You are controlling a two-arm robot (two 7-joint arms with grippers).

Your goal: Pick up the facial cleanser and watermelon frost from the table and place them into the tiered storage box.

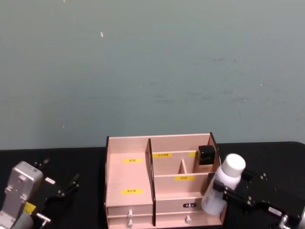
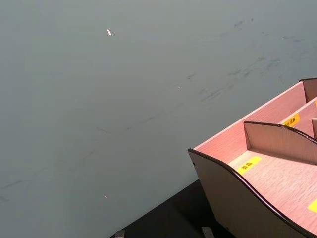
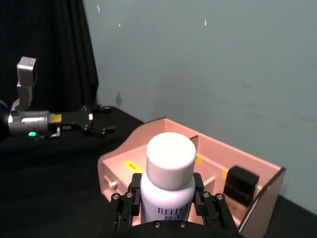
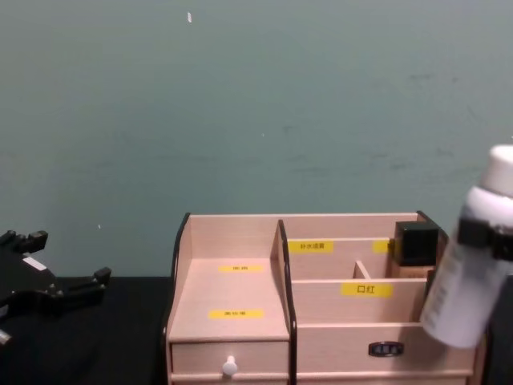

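The facial cleanser [image 1: 233, 165], a tall white bottle with a rounded cap, hangs tilted at the front right corner of the tiered storage box [image 1: 128, 176]. My right gripper [image 1: 225, 192] is shut on the bottle's body. In the right wrist view the facial cleanser [image 3: 171, 156] sits between the black fingers [image 3: 125, 207], above the tiered storage box [image 3: 124, 154]. The chest view shows the facial cleanser [image 4: 453, 297] at the right edge, clamped by the right gripper [image 4: 482, 237]. My left gripper [image 1: 64, 183] rests open on the left, apart from the box. The watermelon frost is out of view.
A black-capped bottle [image 1: 206, 154] stands in the box's back right compartment. The box has yellow labels and a drawer with a white knob [image 4: 230, 366]. It stands on a black tabletop [image 1: 90, 210] before a grey-green wall [image 1: 152, 71].
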